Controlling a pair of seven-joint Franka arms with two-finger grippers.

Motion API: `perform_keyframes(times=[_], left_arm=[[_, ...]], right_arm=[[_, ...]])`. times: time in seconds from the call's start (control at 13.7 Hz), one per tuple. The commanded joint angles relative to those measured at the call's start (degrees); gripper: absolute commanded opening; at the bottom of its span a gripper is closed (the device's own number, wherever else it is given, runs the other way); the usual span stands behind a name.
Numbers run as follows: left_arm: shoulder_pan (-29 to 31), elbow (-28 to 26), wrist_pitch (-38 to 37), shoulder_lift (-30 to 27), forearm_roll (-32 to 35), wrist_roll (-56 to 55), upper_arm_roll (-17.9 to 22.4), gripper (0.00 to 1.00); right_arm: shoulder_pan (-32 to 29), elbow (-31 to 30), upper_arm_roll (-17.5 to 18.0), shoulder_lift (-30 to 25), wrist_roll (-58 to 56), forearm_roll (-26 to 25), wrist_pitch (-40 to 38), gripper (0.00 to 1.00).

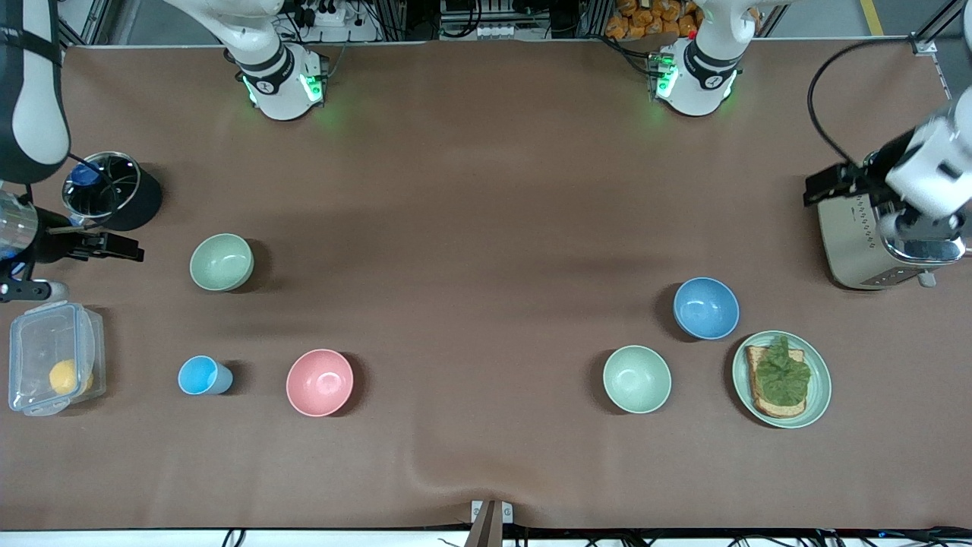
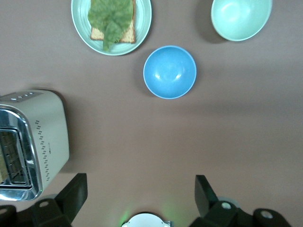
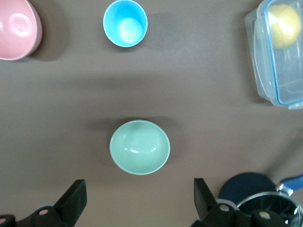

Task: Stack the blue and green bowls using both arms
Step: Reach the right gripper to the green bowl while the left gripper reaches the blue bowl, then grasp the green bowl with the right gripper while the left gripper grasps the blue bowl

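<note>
The blue bowl (image 1: 706, 308) stands upright toward the left arm's end of the table, beside the toast plate; it also shows in the left wrist view (image 2: 170, 72). The green bowl (image 1: 222, 262) stands upright toward the right arm's end, near the black pot; it also shows in the right wrist view (image 3: 139, 146). My left gripper (image 1: 834, 184) hangs high over the toaster, open and empty, its fingers wide apart (image 2: 140, 189). My right gripper (image 1: 114, 246) hangs high between the pot and the plastic box, open and empty (image 3: 139, 191).
A paler mint bowl (image 1: 637, 378) and a plate with toast (image 1: 782, 378) stand nearer the front camera than the blue bowl. A toaster (image 1: 866, 243), a pink bowl (image 1: 320, 382), a light-blue cup (image 1: 200, 375), a clear box (image 1: 53, 368) and a black pot (image 1: 114, 190) also stand on the table.
</note>
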Motion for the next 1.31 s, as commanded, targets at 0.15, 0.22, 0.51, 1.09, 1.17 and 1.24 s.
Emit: perform_keyframes(times=[0.15, 0.22, 0.51, 1.09, 1.17, 1.24], left_arm=[[0.78, 0.68, 4.52, 12.49, 5.59, -0.71, -0.66, 1.0], [0.69, 0.77, 6.71, 14.6, 6.48, -0.71, -0.67, 1.0], [1.57, 0.77, 13.49, 20.59, 6.14, -0.8, -0.67, 1.0], [1.66, -4.23, 22.81, 26.57, 5.79, -0.88, -0.67, 1.0], [1.48, -4.85, 23.52, 27.01, 5.79, -0.88, -0.67, 1.0], [1.39, -5.03, 24.05, 27.54, 5.79, -1.23, -0.67, 1.0]], right_arm=[[-4.54, -12.47, 0.74, -1.37, -5.98, 0.76, 12.35, 1.0], [-4.89, -14.32, 0.65, -1.37, -5.98, 1.2, 14.63, 1.0], [-5.77, -21.7, 0.65, -0.15, -5.98, 2.17, 26.22, 0.92], [-7.88, -27.51, 0.91, 5.92, -9.5, 8.4, 38.82, 0.66], [-7.71, -28.22, 1.0, 6.01, -9.5, 8.76, 38.91, 0.62], [-7.71, -28.66, 1.0, 6.01, -9.5, 8.76, 38.91, 0.61]])
